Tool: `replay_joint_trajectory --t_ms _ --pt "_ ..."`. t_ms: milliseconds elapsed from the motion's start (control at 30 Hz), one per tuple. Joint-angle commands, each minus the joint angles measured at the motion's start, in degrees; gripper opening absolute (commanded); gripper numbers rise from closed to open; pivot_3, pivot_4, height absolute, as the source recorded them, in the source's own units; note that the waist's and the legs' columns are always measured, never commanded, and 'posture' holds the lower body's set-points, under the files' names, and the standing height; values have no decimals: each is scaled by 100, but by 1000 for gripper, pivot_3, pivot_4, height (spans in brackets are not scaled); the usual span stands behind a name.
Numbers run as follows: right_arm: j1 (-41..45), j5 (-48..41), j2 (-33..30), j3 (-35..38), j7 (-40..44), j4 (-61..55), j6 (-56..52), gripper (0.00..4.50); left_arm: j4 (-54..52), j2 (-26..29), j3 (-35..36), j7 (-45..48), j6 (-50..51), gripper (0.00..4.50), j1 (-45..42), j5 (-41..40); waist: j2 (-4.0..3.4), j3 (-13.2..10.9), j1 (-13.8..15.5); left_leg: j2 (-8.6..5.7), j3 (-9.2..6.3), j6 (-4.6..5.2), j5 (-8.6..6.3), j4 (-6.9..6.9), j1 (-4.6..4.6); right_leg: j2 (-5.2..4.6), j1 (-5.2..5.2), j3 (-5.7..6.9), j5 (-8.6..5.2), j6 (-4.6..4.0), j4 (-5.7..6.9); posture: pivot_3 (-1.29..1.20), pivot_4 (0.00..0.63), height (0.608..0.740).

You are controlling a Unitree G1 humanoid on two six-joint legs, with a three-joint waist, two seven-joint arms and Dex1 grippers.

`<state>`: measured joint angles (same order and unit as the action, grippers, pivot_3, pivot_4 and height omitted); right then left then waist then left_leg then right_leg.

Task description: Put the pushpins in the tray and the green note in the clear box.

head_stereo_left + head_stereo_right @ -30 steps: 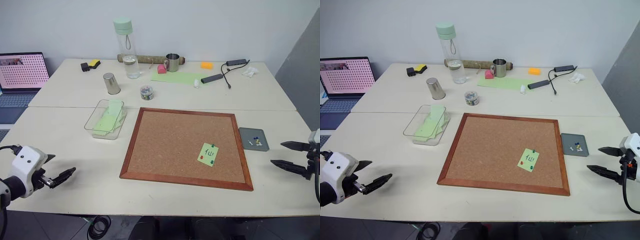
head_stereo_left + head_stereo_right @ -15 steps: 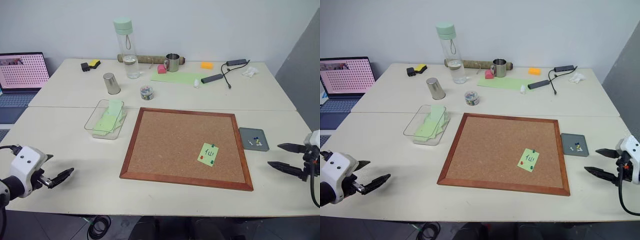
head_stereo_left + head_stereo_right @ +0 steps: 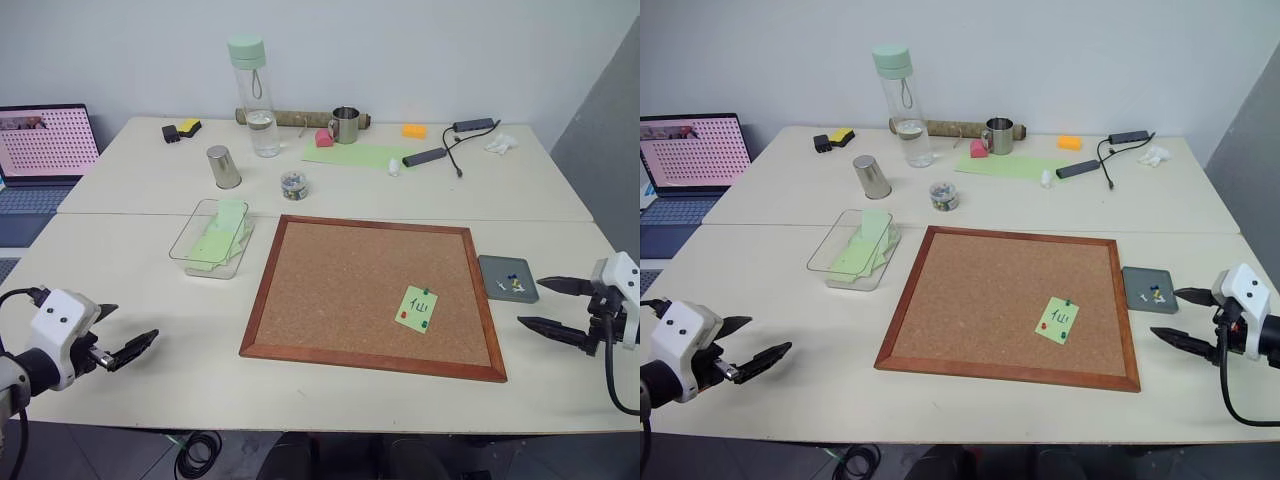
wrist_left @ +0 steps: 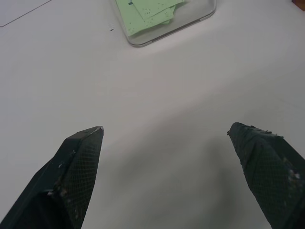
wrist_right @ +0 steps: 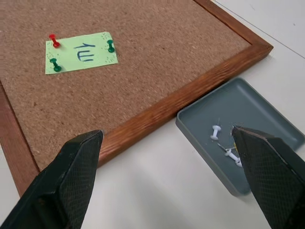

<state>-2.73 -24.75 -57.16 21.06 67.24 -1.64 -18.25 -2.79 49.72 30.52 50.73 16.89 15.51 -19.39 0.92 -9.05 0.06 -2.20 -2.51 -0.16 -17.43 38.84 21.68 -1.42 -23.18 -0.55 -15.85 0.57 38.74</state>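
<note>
The green note (image 3: pixel 416 308) lies on the corkboard's near right part, held by pushpins: a red one (image 5: pixel 55 41) and two green ones (image 5: pixel 110 46). The dark grey tray (image 3: pixel 494 267) sits just right of the board and holds several small pins. The clear box (image 3: pixel 186 243) stands left of the board with pale green notes inside. My right gripper (image 3: pixel 530 302) hovers open just right of the tray, pointing at the board. My left gripper (image 3: pixel 125 330) is open over bare table at the near left, well short of the clear box (image 4: pixel 200 14).
The wood-framed corkboard (image 3: pixel 340 280) fills the table's middle. Behind it stand a small jar of pins (image 3: pixel 293 184), a steel cup (image 3: pixel 222 166), a water bottle (image 3: pixel 254 95), a mug (image 3: pixel 345 124), a long green sheet (image 3: pixel 355 155) and cables (image 3: pixel 450 150). A laptop (image 3: pixel 45 150) is at the far left.
My right gripper has moved left, closer to the tray and the board's right edge. The left gripper has stayed nearly in place. Both stay open.
</note>
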Motion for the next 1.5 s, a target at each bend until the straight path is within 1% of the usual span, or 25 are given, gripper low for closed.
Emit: replay_joint_trajectory --t_ms 33,67,167,267,300,367,400,533,667,767,867,900,1000,1100,1233,1333,1500 --pt "-11 -144 36 126 -60 -375 -79 4500 -250 -22 -18 83 47 4477 -80 -154 0 0 0 0 0 0 0 0 0 0 0 0 0 0 0 0 150 740" --pt "-22 -159 44 126 -62 -413 -91 4500 -273 -17 -46 109 61 4477 -104 -176 0 0 0 0 -1 0 0 0 0 0 0 1 0 0 0 0 150 740" --pt "-79 -186 65 135 -84 -570 -140 4500 -343 14 -86 183 77 4077 -156 -238 0 0 3 0 -1 0 0 0 0 0 0 1 0 0 0 0 150 740" --pt "-93 -232 56 133 -122 -771 -218 4500 -639 84 -185 292 223 3490 -319 -381 0 0 3 0 -1 0 0 0 0 0 0 1 0 0 0 0 150 740" --pt "-96 -251 54 137 -130 -843 -242 4500 -759 114 -233 343 300 3356 -388 -447 0 0 9 0 -1 0 0 0 0 0 0 2 0 0 1 0 150 740" --pt "-76 -324 49 148 -151 -1029 -360 4500 -1162 218 -535 463 510 2965 -718 -610 0 0 31 0 -3 0 0 2 2 0 0 3 0 0 1 0 150 740" --pt "-75 -346 51 154 -158 -1101 -402 4500 -1294 251 -640 499 586 2702 -841 -660 0 0 36 0 -3 0 0 3 2 0 0 3 0 0 1 0 150 740" --pt "-81 -475 70 141 -225 -1431 -616 4500 -1724 263 -1197 569 882 2045 -1523 -881 0 0 39 -1 -4 -1 0 4 3 0 0 4 0 1 1 0 150 740" --pt "23 -519 173 -45 -381 -1652 -753 4500 -1894 -128 -2250 580 1063 1293 -2502 -893 0 0 41 -2 -3 -1 1 5 4 1 1 4 1 1 2 0 150 740" --pt "194 -500 349 -210 -526 -1645 -735 4500 -1714 -635 -2999 575 1095 736 -3095 -763 5 0 46 -5 -4 -2 1 9 5 2 3 5 2 3 4 0 150 740" --pt "512 -460 540 -436 -775 -1577 -829 4500 -1196 -1274 -3747 581 916 119 -3665 -464 6 -1 37 -4 -3 -2 2 11 5 7 0 2 1 3 8 0 150 740" --pt "571 -456 580 -482 -830 -1561 -865 4500 -1052 -1404 -3895 592 827 56 -3773 -362 8 -2 39 -5 -4 -3 2 12 4 8 1 3 1 3 11 0 150 740" --pt "689 -314 683 -723 -914 -1527 -826 4500 -605 -1805 -4236 581 590 56 -4002 -115 10 -3 20 -5 -2 -3 2 17 4 11 0 -2 1 3 15 0 150 740" --pt "940 -138 864 -1076 -1123 -1405 -838 4500 169 -2296 -4579 490 157 56 -4187 266 9 -3 18 -3 -3 -3 3 16 5 14 -1 -2 1 3 13 0 150 740" --pt "1366 118 1167 -1460 -1392 -1017 -824 4500 1292 -2904 -4827 355 -601 56 -4454 741 12 -4 21 -4 -2 -2 3 22 6 14 -1 -4 1 4 15 0 150 740" --pt "1594 264 1344 -1690 -1480 -762 -810 4500 2052 -3180 -4891 352 -1037 56 -4581 954 12 -4 23 -5 -3 -3 3 22 7 14 -2 -3 1 4 15 0 150 740" --pt "1802 537 1591 -1996 -1553 -328 -635 4500 2900 -3325 -4908 329 -1573 56 -4661 1286 11 3 21 -4 -2 -4 4 21 4 14 -2 -4 1 4 15 0 150 740"
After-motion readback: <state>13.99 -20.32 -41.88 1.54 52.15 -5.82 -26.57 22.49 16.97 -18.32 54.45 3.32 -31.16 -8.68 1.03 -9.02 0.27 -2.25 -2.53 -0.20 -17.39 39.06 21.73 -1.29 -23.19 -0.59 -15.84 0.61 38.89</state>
